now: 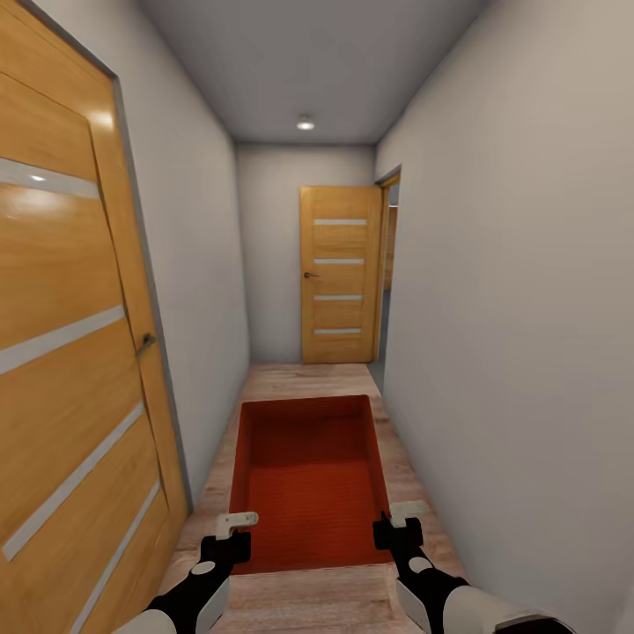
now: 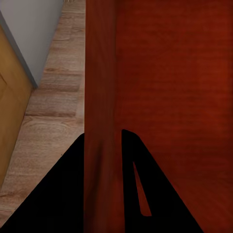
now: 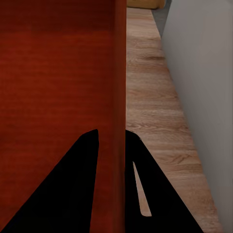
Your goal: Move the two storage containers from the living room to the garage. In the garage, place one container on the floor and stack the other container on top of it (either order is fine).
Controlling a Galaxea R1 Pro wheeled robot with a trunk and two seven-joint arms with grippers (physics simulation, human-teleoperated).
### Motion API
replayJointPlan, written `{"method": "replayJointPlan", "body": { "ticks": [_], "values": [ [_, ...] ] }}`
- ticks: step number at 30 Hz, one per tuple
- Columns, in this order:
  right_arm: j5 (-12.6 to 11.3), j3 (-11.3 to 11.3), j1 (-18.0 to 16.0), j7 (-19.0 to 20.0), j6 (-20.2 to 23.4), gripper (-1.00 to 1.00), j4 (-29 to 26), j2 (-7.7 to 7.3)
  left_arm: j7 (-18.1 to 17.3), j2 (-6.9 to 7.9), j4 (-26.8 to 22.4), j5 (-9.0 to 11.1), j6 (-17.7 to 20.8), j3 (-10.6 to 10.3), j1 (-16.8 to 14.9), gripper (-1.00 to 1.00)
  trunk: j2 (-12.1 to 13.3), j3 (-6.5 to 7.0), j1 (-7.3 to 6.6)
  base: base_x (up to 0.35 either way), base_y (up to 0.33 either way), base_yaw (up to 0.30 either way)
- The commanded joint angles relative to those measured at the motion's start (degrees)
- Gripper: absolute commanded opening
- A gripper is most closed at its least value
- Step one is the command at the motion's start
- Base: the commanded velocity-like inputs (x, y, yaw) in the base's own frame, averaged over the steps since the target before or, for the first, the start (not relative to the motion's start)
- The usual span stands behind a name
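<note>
The robot carries one storage container (image 1: 308,480) down the hallway, left gripper (image 1: 231,533) and right gripper (image 1: 394,526) fingers each clamped on a side wall so it stays level.

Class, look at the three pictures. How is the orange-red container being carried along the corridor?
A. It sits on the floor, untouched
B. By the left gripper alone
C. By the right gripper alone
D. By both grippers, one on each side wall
D: the left gripper straddles the container's left wall and the right gripper its right wall, and each wrist view shows a wall between two fingers.
</note>
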Motion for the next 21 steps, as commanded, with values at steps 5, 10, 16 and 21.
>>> {"method": "replayJointPlan", "body": {
  "ticks": [5, 10, 16, 21],
  "values": [
    [0.9, -3.3, -0.1, -0.3, 0.1, -1.00, 0.1, -0.23, -1.1, 1.14, -0.1, 0.1, -2.8, -1.7, 0.0, -1.00, -0.1, -0.09, 0.04, 0.324, 0.000, 0.000],
    [0.9, -3.3, -0.1, -0.3, 0.2, -1.00, 0.1, -0.23, -1.1, 1.14, -0.1, 0.1, -2.8, -1.7, 0.0, -1.00, -0.1, -0.09, 0.04, 0.324, 0.000, 0.000],
    [0.9, -3.3, -0.1, -0.3, 0.2, -1.00, 0.1, -0.23, -1.1, 1.14, -0.1, 0.1, -2.8, -1.7, 0.0, -1.00, -0.1, -0.09, 0.04, 0.324, 0.000, 0.000],
    [0.9, -3.3, -0.1, -0.3, 0.1, -1.00, 0.1, -0.23, -1.1, 1.14, -0.1, 0.1, -2.8, -1.7, 0.0, -1.00, -0.1, -0.09, 0.04, 0.324, 0.000, 0.000]
  ]
}}
